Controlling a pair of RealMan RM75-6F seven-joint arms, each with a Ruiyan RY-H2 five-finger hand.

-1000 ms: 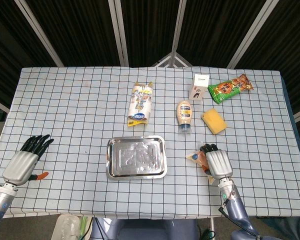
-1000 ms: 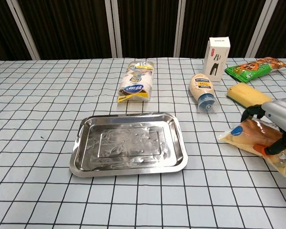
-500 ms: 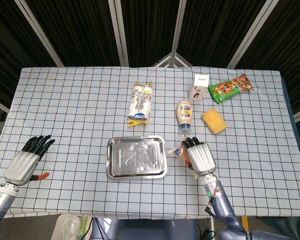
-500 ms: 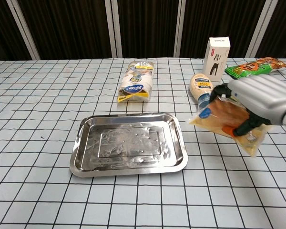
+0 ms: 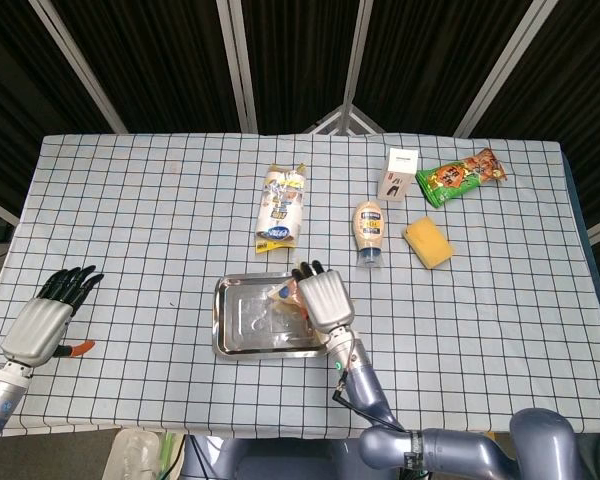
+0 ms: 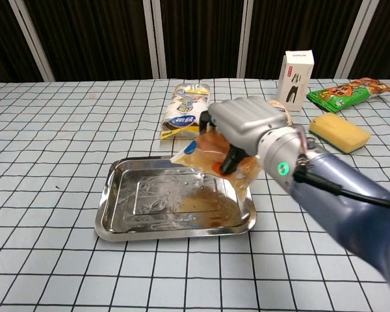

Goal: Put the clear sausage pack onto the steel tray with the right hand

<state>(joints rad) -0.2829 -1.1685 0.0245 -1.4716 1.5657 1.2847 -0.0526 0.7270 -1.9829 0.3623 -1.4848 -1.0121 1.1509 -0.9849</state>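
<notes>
My right hand (image 6: pixel 244 127) grips the clear sausage pack (image 6: pixel 211 161) and holds it in the air over the right half of the steel tray (image 6: pixel 117 214). In the head view the right hand (image 5: pixel 325 297) covers most of the pack (image 5: pixel 284 294), which shows only at its left edge above the tray (image 5: pixel 242 330). The pack hangs tilted, its blue-labelled corner pointing left. My left hand (image 5: pixel 48 318) hovers over the table's near left corner with fingers spread and nothing in it.
Behind the tray lie a white snack bag (image 5: pixel 282 207), an upside-down mayonnaise bottle (image 5: pixel 369 230), a white box (image 5: pixel 400 172), a green packet (image 5: pixel 460 176) and a yellow sponge (image 5: pixel 427 242). The small orange thing at the left hand is its thumb tip.
My right hand has carried the sausage pack leftward from the table's right side to above the tray. The left hand has barely shifted.
</notes>
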